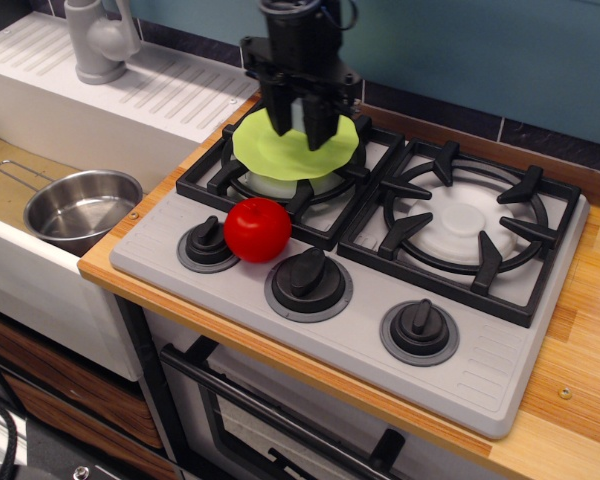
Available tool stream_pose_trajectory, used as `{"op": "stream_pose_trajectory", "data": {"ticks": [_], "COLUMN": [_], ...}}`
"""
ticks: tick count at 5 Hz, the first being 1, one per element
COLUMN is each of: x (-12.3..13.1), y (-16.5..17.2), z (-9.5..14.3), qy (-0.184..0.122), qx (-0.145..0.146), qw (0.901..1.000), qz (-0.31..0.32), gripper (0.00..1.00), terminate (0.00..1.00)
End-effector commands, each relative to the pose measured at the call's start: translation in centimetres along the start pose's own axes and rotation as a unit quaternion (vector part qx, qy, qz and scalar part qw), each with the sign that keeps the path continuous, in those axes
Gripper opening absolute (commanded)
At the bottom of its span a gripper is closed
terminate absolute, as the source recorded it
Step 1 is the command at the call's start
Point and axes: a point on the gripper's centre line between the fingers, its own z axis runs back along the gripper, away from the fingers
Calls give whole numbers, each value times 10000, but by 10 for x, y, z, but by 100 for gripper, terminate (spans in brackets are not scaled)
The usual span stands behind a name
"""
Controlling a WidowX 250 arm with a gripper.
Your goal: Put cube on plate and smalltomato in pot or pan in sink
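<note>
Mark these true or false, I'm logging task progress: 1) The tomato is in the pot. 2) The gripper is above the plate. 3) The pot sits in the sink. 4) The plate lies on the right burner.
1) False: the tomato rests on the stove by the knobs; the pot is empty.
2) True: the gripper is over the plate, the cube between its fingers.
3) True: it stands in the sink.
4) False: it lies on the left burner.

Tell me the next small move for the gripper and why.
Probably lower a little and open the jaws. The gripper hangs over the plate with the pale cube between its jaws, so the cube looks ready to be set down there. The tomato sits on the stove front and the pot in the sink, both for later.
</note>
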Motion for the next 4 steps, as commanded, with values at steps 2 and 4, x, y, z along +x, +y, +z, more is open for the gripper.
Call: {"op": "stream_pose_trajectory", "data": {"ticks": [2,4], "x": [-7,-9], "y": [11,-2], "z": [6,22], "qy": [-208,-52], "qx": [78,130], "qw": [9998,9998], "qz": [15,120], "gripper": [100,100], "terminate": [0,0]}}
